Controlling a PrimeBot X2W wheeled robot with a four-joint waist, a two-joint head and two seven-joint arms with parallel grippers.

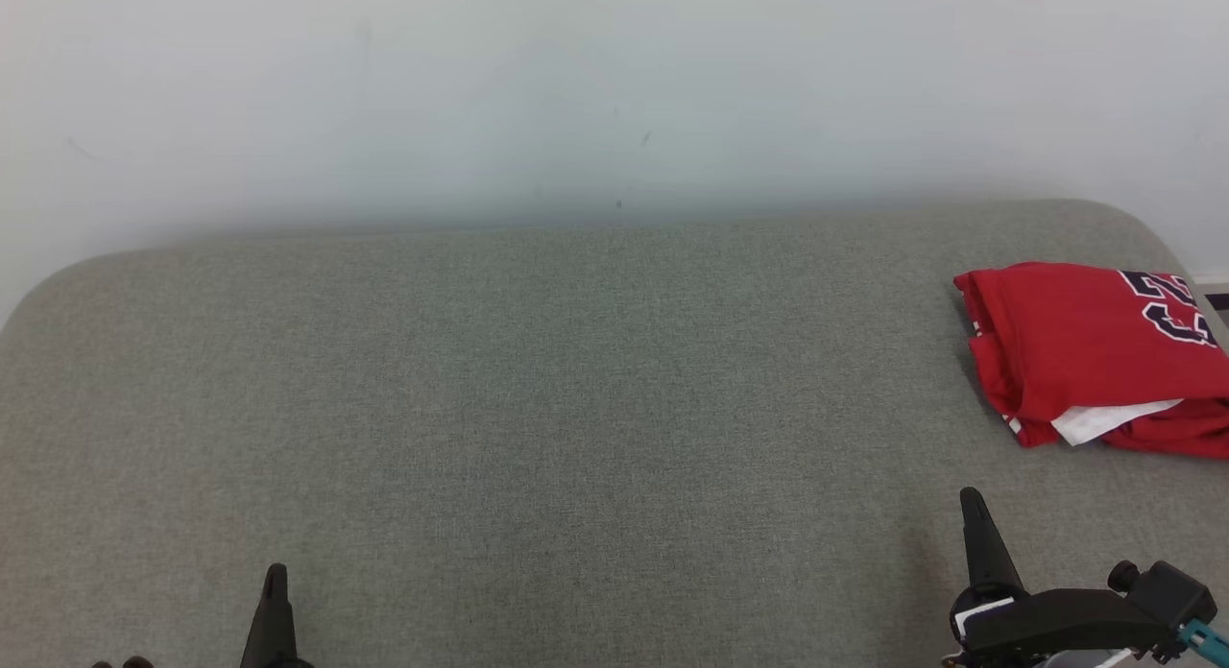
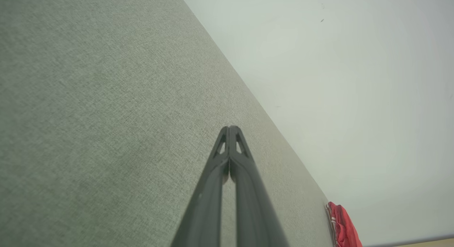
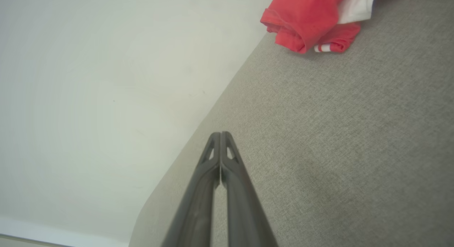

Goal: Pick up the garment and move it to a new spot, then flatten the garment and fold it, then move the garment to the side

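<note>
1. Head view: there's the red garment [image 1: 1075, 351], folded into a compact bundle at the far right of the grey fabric surface [image 1: 576, 409]. It lies close to the rounded back corner and is cut off by the picture's right edge. Dark numerals [image 1: 1167, 308] outlined in white sit on its top layer, and a white flap [image 1: 1114, 420] pokes out along the near edge. At the lower left, the left gripper [image 1: 276, 577] points up the picture, jaws clenched on nothing. At the lower right, the right gripper [image 1: 970, 500] does the same, well apart from the garment. A pale wall [image 1: 576, 92] rises behind.

2. Left wrist view: the left gripper [image 2: 230, 128] hangs over bare surface [image 2: 88, 115], its two dark fingers [image 2: 211, 190] pressed tip to tip with nothing between them. Way off in the lower right corner, a red sliver of the garment [image 2: 342, 224] lies by the surface's edge, where the wall [image 2: 337, 98] begins.

3. Right wrist view: the right gripper [image 3: 220, 134] is clenched too, tips meeting and empty, above the surface [image 3: 337, 133], far from its edge against the wall [image 3: 106, 98]. The garment [image 3: 301, 16] lies at the top of the picture — layers stacked, with a rolled red fold facing the jaws. A red-and-white striped trim [image 3: 323, 48] peeks out at the bottom, and the white flap [image 3: 358, 5] is tucked between red layers. There's a clear gap between the tips and the cloth.
</note>
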